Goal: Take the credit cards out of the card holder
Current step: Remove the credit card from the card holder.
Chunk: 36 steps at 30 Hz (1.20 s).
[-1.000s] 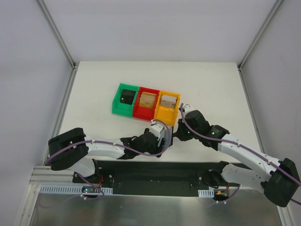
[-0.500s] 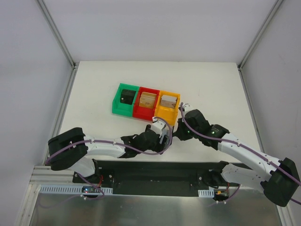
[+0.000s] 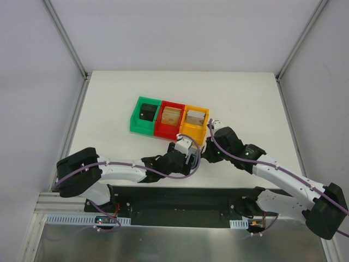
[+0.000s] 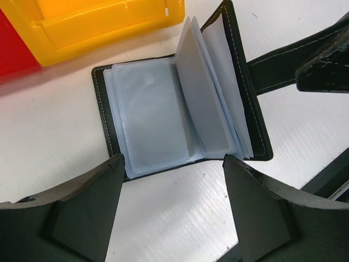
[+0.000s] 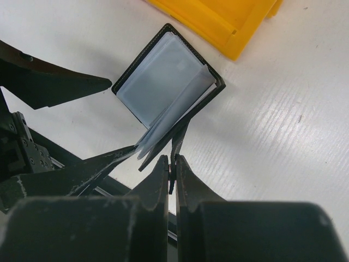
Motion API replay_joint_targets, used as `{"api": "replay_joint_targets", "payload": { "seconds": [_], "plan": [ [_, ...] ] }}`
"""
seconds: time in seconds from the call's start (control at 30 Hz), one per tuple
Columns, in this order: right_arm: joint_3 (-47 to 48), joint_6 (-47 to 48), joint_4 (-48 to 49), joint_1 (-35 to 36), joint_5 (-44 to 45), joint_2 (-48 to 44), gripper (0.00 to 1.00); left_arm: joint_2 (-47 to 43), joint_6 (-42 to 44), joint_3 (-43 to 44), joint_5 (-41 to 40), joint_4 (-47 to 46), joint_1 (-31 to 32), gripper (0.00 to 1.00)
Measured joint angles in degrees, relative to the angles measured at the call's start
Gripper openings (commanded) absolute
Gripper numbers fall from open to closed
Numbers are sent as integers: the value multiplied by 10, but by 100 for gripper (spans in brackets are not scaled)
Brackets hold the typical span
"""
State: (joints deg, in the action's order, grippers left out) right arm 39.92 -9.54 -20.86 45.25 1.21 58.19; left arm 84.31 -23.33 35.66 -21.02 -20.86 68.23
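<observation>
The card holder [image 4: 163, 114] is laid open on the white table [image 4: 54, 131], just in front of the yellow bin [image 4: 103, 22], with its clear plastic sleeves [image 4: 204, 93] fanned upward. Its black strap [image 4: 283, 60] is pinched between the closed fingers of the right gripper [image 5: 172, 164], and one cover is held tilted off the table. The left gripper [image 4: 174, 166] is spread wide and empty, one finger placed at each side of the card holder's near edge.

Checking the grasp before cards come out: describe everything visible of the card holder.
The card holder is a black stitched bifold lying open on the white table beside the yellow bin, its frosted plastic sleeves fanned upward. The right gripper is shut on its strap; the open left gripper frames its near edge.
</observation>
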Motion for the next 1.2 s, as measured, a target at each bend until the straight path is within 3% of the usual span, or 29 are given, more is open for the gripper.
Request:
{"api": "replay_joint_targets", "payload": {
  "seconds": [0.57, 1.07, 1.2],
  "plan": [
    [0, 0, 0, 0, 0, 0, 0, 0, -3, 8, -94, 58, 1, 71],
    [0, 0, 0, 0, 0, 0, 0, -5, 8, 13, -80, 39, 1, 72],
    [0, 0, 0, 0, 4, 0, 21, 2, 19, 26, -56, 22, 4, 72]
  ]
}}
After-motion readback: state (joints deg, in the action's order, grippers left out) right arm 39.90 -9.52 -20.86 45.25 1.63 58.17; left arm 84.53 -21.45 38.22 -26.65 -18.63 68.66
